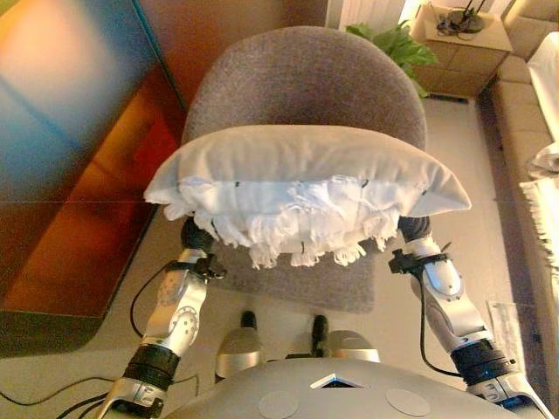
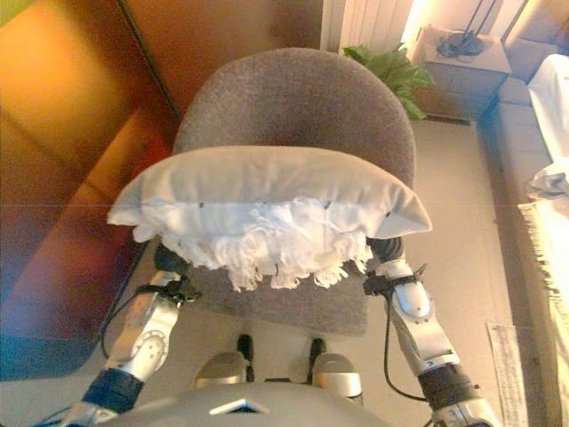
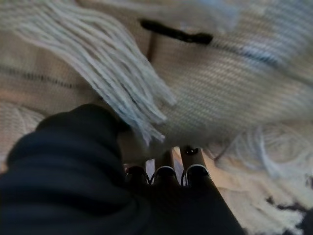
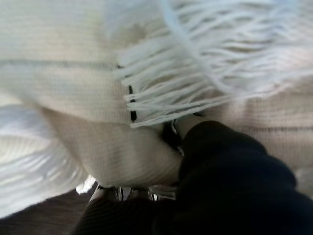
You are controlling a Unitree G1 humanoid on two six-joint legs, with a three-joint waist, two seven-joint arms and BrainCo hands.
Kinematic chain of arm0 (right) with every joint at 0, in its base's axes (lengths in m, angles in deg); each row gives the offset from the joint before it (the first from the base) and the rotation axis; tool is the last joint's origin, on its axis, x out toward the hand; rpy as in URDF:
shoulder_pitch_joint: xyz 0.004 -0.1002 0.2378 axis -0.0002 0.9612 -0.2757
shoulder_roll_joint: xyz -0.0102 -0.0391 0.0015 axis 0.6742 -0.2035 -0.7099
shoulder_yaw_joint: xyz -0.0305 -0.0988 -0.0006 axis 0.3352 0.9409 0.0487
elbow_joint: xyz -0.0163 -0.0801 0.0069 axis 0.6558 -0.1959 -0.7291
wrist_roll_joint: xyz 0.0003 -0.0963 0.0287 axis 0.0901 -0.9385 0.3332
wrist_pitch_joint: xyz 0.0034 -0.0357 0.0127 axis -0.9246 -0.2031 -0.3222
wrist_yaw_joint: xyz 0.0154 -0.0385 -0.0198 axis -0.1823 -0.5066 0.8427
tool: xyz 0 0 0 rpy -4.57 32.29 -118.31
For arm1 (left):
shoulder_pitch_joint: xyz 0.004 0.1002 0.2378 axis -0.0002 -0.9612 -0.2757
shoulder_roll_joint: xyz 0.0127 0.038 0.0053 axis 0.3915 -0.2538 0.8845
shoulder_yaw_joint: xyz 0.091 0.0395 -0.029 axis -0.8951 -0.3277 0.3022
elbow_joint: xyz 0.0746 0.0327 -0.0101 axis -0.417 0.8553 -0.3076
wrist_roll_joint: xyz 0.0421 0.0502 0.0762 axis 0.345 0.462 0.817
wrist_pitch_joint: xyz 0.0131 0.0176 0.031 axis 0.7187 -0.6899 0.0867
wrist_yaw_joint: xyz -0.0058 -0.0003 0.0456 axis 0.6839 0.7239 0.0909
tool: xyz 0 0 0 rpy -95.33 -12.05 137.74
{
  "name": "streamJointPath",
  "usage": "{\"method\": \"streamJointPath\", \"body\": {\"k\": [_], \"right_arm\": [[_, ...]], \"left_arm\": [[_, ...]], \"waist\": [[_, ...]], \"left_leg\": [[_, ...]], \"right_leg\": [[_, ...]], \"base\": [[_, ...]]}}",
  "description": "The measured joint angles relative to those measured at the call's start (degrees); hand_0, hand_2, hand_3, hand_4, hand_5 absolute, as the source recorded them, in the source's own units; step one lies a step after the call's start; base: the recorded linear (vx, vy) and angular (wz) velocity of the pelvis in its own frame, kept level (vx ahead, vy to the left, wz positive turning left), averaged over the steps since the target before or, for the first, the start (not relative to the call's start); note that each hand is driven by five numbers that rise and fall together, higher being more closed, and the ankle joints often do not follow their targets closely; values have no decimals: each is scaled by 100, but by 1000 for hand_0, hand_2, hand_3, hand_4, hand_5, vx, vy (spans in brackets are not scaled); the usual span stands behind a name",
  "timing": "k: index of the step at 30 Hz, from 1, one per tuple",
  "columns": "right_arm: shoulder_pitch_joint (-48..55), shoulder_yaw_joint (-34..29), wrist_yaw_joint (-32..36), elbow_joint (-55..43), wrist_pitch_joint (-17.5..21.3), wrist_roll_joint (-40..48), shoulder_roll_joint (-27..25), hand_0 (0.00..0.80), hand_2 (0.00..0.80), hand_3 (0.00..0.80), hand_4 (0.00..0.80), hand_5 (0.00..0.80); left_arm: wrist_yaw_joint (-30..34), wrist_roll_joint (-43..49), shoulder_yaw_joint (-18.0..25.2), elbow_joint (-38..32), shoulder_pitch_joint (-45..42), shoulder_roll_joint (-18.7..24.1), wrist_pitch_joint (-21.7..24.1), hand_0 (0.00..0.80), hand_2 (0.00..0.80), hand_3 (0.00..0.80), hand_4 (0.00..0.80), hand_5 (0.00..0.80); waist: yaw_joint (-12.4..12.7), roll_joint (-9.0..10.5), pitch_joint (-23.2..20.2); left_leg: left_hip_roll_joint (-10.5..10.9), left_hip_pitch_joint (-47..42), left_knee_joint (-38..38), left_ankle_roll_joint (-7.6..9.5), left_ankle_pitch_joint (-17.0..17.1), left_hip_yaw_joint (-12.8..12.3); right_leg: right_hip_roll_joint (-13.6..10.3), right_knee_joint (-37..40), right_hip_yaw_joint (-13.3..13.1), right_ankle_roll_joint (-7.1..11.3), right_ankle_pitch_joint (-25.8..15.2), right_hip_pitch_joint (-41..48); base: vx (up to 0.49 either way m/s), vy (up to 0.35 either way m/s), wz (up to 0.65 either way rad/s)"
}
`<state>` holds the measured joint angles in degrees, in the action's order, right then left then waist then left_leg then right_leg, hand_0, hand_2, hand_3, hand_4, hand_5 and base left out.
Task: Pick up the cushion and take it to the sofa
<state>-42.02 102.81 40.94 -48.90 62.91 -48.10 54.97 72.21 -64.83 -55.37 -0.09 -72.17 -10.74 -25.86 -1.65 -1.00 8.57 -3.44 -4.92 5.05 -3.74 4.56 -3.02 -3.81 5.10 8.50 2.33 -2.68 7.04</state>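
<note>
Both hands, left hand (image 1: 197, 236) and right hand (image 1: 414, 230), carry the fringed cushion (image 1: 306, 179) above the grey chair (image 1: 301, 83); the fingers are buried underneath, so their grip can't be told.

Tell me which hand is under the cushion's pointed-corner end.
The right hand: it supports the cushion beneath the end that tapers to a point, toward the sofa side. The left hand sits under the blunter, rounded end over the chair.

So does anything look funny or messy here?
Nothing is spilled or broken. The cushion is up in the air over the grey chair, carried from below by both arms. Its white fringe dangles down, hiding each robot hand underneath, so their grip cannot be seen.
</note>
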Motion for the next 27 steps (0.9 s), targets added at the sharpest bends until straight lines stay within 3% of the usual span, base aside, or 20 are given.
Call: {"method": "streamJointPath", "body": {"k": [2,5,7,17,27], "right_arm": [[-21,106,10,188,-197,23,184,800,800,800,800,800],[-200,270,9,493,-415,14,356,800,800,800,800,800],[-340,354,-11,721,-458,12,373,800,800,800,800,800],[-1172,451,-313,1844,-718,13,575,800,800,800,800,800],[-2145,864,-1211,2509,-947,353,701,800,800,800,800,800]], "left_arm": [[-121,2,22,208,5,40,-166,800,800,800,800,800],[-223,75,122,445,18,57,-348,800,800,800,800,800],[-271,230,135,614,109,70,-391,800,800,800,800,800],[-409,507,66,1715,833,-127,-403,800,800,800,800,800],[-679,686,-210,2700,1919,-133,-435,800,800,800,800,800]], "waist": [[-34,18,-10],[3,32,-21],[115,32,-21],[107,116,-128],[77,115,-189]], "left_leg": [[164,-42,1,96,-43,7],[237,-71,-2,137,-67,7],[231,-73,0,138,-69,5],[184,-35,35,153,-46,21],[159,363,8,138,91,30]], "right_leg": [[-162,6,-4,132,10,55],[-245,5,-4,197,30,93],[-238,4,-3,197,29,93],[-195,4,2,158,3,82],[-168,1,-1,118,-124,-332]], "base": [[175,59,9],[112,52,4],[79,44,2],[52,11,1],[-70,14,0]]}}
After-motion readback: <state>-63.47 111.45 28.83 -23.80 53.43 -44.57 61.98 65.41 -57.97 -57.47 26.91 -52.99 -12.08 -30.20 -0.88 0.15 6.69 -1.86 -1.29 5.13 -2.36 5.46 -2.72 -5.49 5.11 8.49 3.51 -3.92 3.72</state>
